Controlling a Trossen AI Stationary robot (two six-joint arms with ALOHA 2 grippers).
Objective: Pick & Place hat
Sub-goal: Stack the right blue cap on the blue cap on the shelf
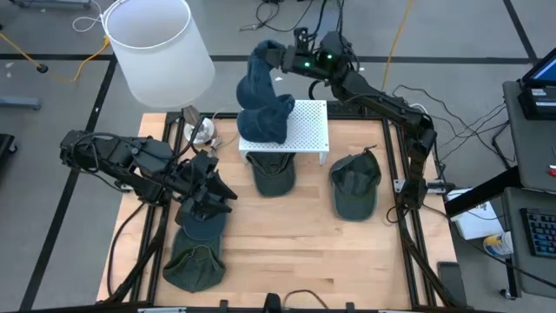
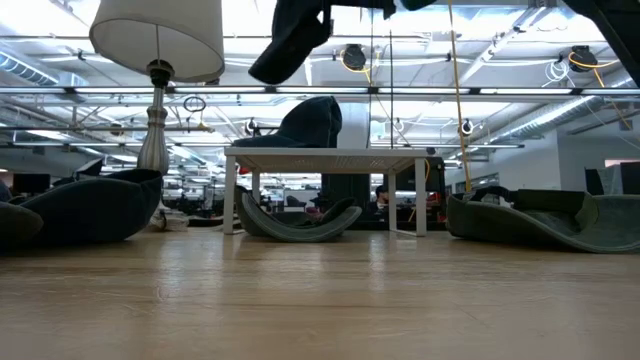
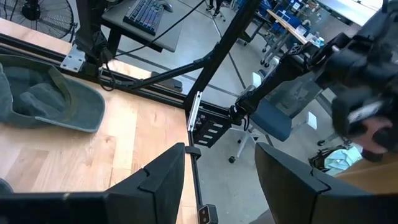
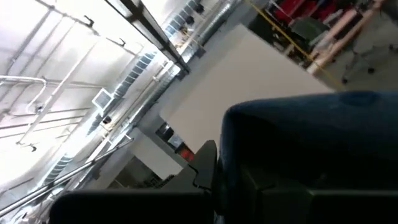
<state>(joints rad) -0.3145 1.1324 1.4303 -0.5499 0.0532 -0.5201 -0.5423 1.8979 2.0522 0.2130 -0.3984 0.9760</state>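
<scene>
A blue hat [image 1: 259, 76] hangs high over the far side of the table from my right gripper [image 1: 276, 55], which is shut on it; the low view shows this hat [image 2: 290, 40] at the top. A second blue hat [image 1: 265, 122] sits on a white perforated rack [image 1: 311, 126]. One green cap [image 1: 271, 174] lies under the rack's near edge, and another green cap [image 1: 354, 187] lies to the right. My left gripper [image 1: 211, 196] is open, high over the table's left side, above two more green caps [image 1: 195, 252]. In its wrist view the left gripper [image 3: 221, 180] holds nothing. My right gripper holds the blue hat by its upper end [image 1: 268, 59], coming roughly level from the table's right. The hat [image 4: 311, 124] covers the fingertips in the wrist view, so the kind of hold is hidden. It hangs below the gripper, lifted clear of the hat on the rack [image 2: 305, 125].
A white-shaded lamp [image 1: 156, 43] stands at the far left corner, its base [image 1: 200, 130] beside the rack. Dark frame rails [image 1: 404, 191] run along the table's right and left edges. Bare wood [image 1: 295, 243] spreads across the near middle.
</scene>
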